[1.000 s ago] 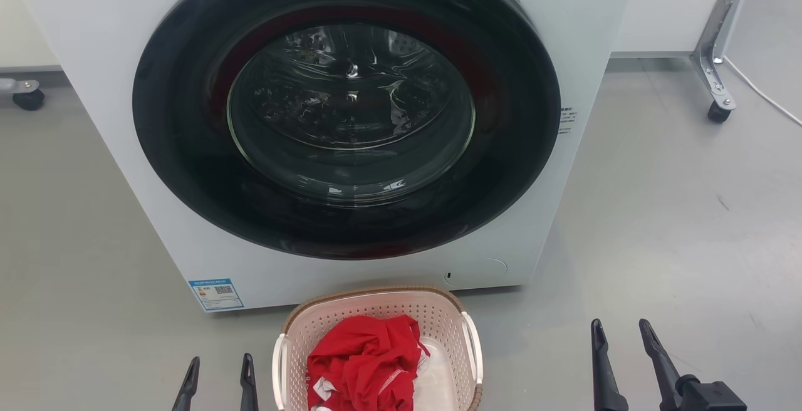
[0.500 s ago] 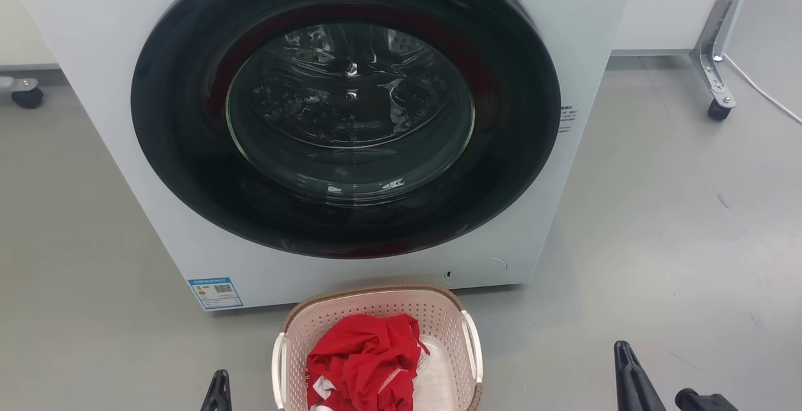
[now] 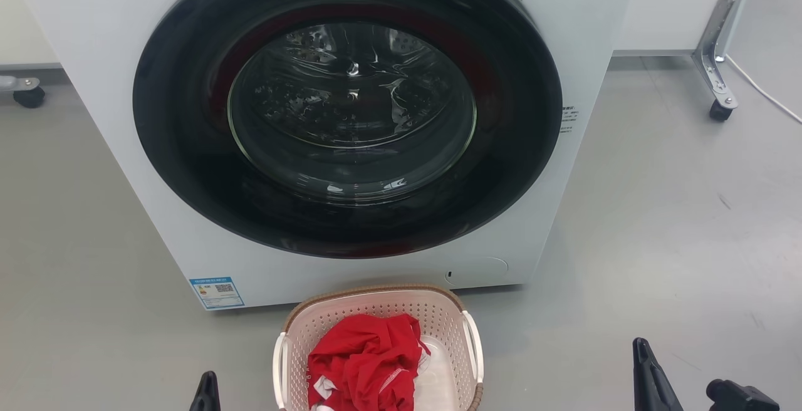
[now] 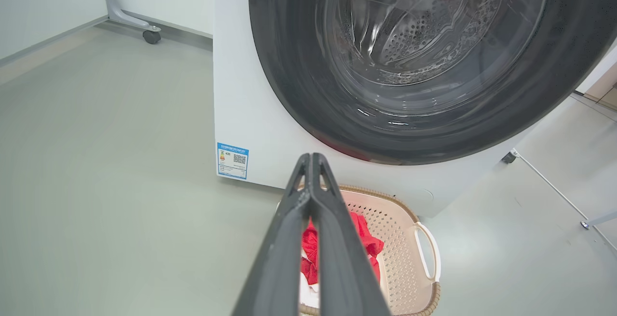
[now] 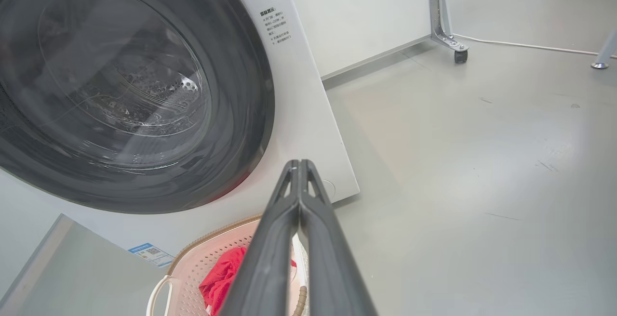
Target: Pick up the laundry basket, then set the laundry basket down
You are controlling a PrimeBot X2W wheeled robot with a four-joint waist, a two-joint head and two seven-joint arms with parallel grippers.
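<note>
1. Plastic laundry basket [image 3: 369,306] is sitting on the floor [image 3: 658,210] just before the washing machine [image 3: 81,54]; a one-sided lift is risking a tip, spilling the red garment [image 3: 363,361].
2. Left gripper [image 4: 311,158] and right gripper [image 5: 299,163] are hanging apart from it, fingers pressed closed and empty, likely needing opening first.
3. Basket is showing cream perforated walls, brown woven rim, white side handles [image 3: 475,345].

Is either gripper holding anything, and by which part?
Nothing is held: the left gripper and right gripper are shut empty, clear of the laundry basket.
</note>
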